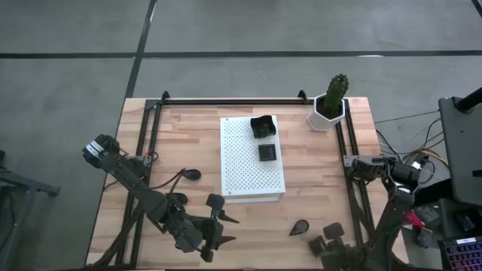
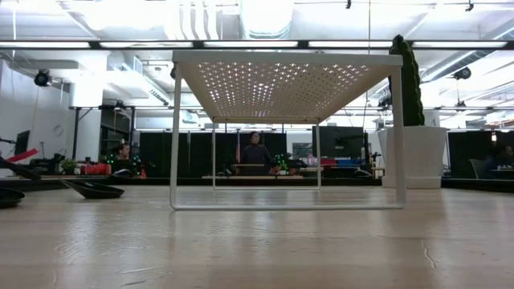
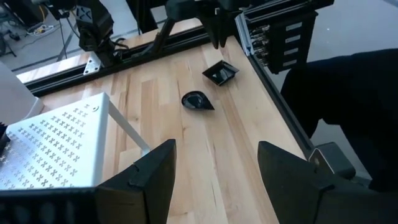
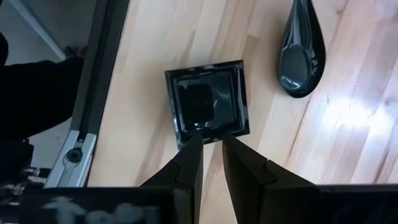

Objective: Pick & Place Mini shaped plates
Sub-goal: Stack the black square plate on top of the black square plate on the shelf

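Wooden table bears unmarked plates; right gripper pinches square plate.

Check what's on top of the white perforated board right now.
Two mini shaped plates sit on the white perforated board: one dark squarish dish at its far edge, one square dish just nearer. The rest of its top is bare. The table under the board is hidden from above.
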Controlling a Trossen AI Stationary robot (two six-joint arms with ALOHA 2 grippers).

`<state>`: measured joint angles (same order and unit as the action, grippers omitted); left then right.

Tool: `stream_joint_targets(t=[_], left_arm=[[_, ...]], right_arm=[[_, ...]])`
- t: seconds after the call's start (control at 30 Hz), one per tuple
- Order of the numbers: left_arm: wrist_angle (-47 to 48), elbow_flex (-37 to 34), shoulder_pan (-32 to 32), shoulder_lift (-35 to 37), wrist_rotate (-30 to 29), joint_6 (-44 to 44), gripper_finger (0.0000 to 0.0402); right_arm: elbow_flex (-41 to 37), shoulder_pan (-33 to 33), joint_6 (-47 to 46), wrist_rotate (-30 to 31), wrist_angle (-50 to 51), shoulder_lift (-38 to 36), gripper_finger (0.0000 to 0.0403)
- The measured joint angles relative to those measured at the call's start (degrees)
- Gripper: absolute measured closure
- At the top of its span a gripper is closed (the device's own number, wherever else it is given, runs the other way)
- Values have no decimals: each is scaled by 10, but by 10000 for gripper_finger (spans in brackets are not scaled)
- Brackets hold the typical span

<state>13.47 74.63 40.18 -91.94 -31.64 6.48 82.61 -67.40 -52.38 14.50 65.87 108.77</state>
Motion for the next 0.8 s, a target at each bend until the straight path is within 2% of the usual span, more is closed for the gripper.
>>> stream_joint_targets(t=[0.8], left_arm=[[-2, 0, -1, 0, 0, -6, 181]], right_arm=[[-1, -7, -21, -17, 0, 0, 346]])
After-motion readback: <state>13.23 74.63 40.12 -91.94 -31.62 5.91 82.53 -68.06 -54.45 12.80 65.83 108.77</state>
